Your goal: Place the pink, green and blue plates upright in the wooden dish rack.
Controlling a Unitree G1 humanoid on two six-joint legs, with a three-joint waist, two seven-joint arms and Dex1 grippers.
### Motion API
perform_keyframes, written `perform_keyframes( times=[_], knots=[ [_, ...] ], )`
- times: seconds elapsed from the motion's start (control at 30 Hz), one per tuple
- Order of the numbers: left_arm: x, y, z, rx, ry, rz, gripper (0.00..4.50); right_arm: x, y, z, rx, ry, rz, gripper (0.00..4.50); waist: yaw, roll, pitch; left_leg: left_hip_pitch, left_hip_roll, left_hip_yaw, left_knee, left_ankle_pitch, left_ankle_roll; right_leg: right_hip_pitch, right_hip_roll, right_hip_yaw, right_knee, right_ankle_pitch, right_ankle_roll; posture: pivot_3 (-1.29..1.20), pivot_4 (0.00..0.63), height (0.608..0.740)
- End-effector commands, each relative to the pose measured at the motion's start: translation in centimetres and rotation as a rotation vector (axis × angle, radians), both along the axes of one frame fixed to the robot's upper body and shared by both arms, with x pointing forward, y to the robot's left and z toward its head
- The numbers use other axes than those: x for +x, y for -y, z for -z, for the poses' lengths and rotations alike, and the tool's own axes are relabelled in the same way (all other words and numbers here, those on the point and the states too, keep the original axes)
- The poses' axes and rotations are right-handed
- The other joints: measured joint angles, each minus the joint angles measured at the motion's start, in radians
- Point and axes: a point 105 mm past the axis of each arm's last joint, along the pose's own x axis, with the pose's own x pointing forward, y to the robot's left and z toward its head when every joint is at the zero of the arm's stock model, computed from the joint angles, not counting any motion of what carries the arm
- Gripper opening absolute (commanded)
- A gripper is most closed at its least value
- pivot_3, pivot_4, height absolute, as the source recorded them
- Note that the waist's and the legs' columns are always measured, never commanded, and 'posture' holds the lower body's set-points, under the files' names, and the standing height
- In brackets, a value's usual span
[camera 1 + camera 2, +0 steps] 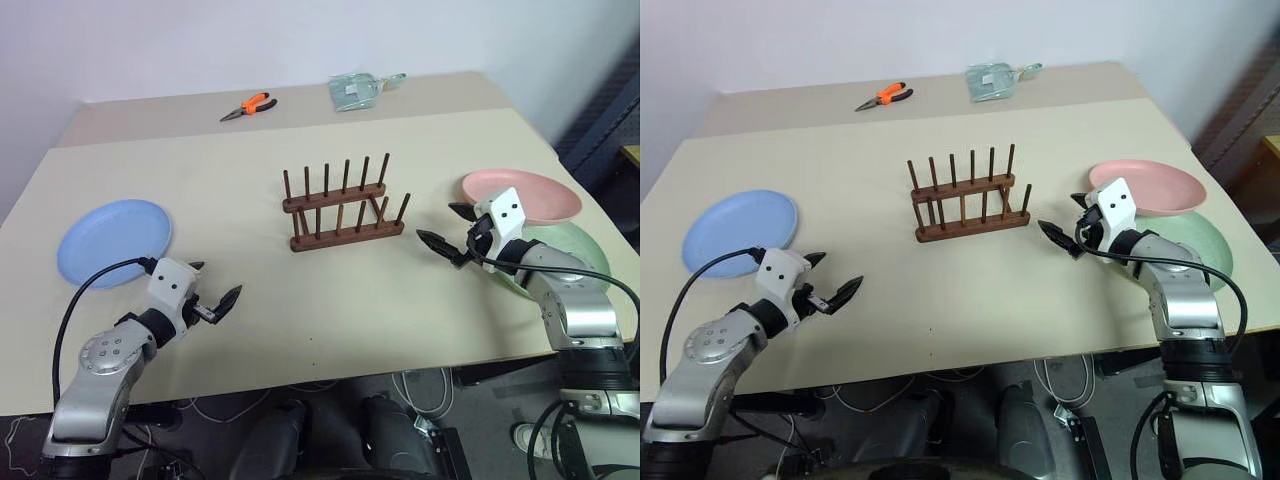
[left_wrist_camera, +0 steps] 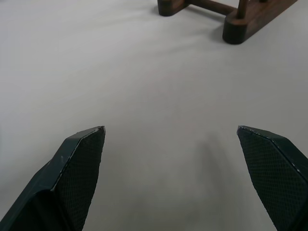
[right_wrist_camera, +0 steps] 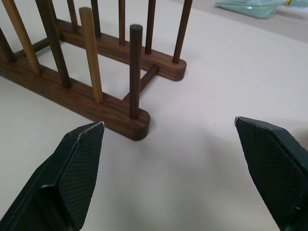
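Step in hand: none of the three plates is racked yet; the task is judged to be at its start, with a first plate still to be chosen.
Wooden dish rack [image 1: 343, 204]: set empty near the middle of the counter [image 1: 330, 310], its upright pegs in two rows.
Blue plate [image 1: 114, 241]: laid flat at the counter's left side, just beyond the left end effector and apart from it.
Pink plate [image 1: 525, 196]: laid flat at the right side, its near rim overlapping the green plate [image 1: 575, 251].
Left end effector [image 1: 213, 293]: held wide open and empty above bare counter, pointed towards the rack.
Right end effector [image 1: 450, 228]: spread wide, nothing gripped, between the rack's right end and the pink plate.
Next move: a plate rim is judged to need pinching between the fingers, then the plate tipped on edge and lowered between two pegs; a flat plate offers little rim to catch.
Risk: the rack is narrower than a plate and may be nudged or tipped.
Hidden: most of the green plate is covered by the right arm and the pink plate; its far edge cannot be made out.
Other items: orange-handled pliers [image 1: 248, 106] and a pale green packet [image 1: 358, 90] are left at the far edge, well apart from the work.
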Motion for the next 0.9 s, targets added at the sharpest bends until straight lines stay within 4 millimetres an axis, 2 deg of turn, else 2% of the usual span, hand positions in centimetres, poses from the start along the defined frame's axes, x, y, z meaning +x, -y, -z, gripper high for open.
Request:
perform_keyframes(
  times=[0.03,0.17,0.27,0.4,0.5,0.6,0.73,0.83,0.9],
  knots=[
    [0.1,0.4,-0.6,0.009,0.040,0.007,4.50,0.4,-0.9,-1.3,-0.019,0.060,-0.030,4.44,0.000,0.000,0.000,0.000,0.000,0.000,0.000,0.000,0.000,0.000,0.000,0.000,0.000,0.000,0.000,0.00,0.150,0.740],
    [0.5,1.1,-0.6,-0.033,0.031,0.036,4.50,0.6,-0.8,-0.8,-0.035,0.030,-0.030,4.44,0.002,0.000,0.000,0.000,0.000,0.000,0.000,0.000,0.000,0.000,0.000,0.000,0.000,0.000,0.000,0.00,0.150,0.740],
    [1.2,2.3,-0.5,-0.050,0.006,0.108,4.50,0.0,-1.4,-0.3,-0.041,0.014,-0.068,4.44,0.011,-0.001,0.001,0.000,0.000,0.000,0.000,0.000,0.000,0.000,0.000,0.000,0.000,0.000,0.001,0.00,0.150,0.740],
    [3.6,5.0,-0.1,-0.029,-0.026,0.251,4.50,-0.2,-2.0,0.0,-0.068,0.043,-0.041,4.44,0.022,-0.001,0.001,0.000,0.000,0.000,0.000,0.000,0.000,0.000,0.000,0.000,0.000,0.001,0.001,0.00,0.150,0.740],
    [5.3,5.9,0.4,0.020,-0.042,0.317,4.50,-0.7,-2.4,0.5,-0.083,0.053,-0.026,4.44,0.019,-0.001,0.001,0.000,0.000,0.000,0.001,0.000,0.000,0.000,0.000,-0.001,0.000,0.001,0.003,0.00,0.150,0.740],
    [7.5,8.1,1.1,0.040,-0.078,0.413,4.50,-1.3,-2.0,0.8,-0.079,0.065,0.022,4.44,0.025,-0.001,0.001,-0.001,0.000,0.000,0.000,0.001,0.001,-0.001,0.001,-0.001,0.000,0.002,0.003,0.00,0.150,0.740],
    [8.9,10.7,1.8,0.034,-0.121,0.523,4.50,-2.6,-1.4,1.0,-0.075,0.073,0.083,4.44,0.021,-0.002,0.001,-0.002,-0.001,0.000,0.001,0.001,0.002,-0.001,0.000,-0.001,0.000,0.002,0.003,0.00,0.150,0.740],
    [9.7,11.9,2.4,0.021,-0.149,0.548,4.50,-3.6,-1.1,1.3,-0.077,0.068,0.115,4.44,0.021,-0.002,0.001,-0.002,-0.001,0.000,0.002,0.000,0.002,-0.001,0.000,-0.001,0.000,0.002,0.003,0.00,0.150,0.740],
    [9.9,12.4,2.9,0.026,-0.164,0.567,3.97,-4.1,-1.1,1.4,-0.080,0.063,0.121,4.50,0.020,-0.002,0.000,-0.002,-0.001,-0.001,0.003,0.000,0.002,0.000,0.000,-0.001,0.000,0.002,0.003,0.00,0.150,0.740]
  ],
)
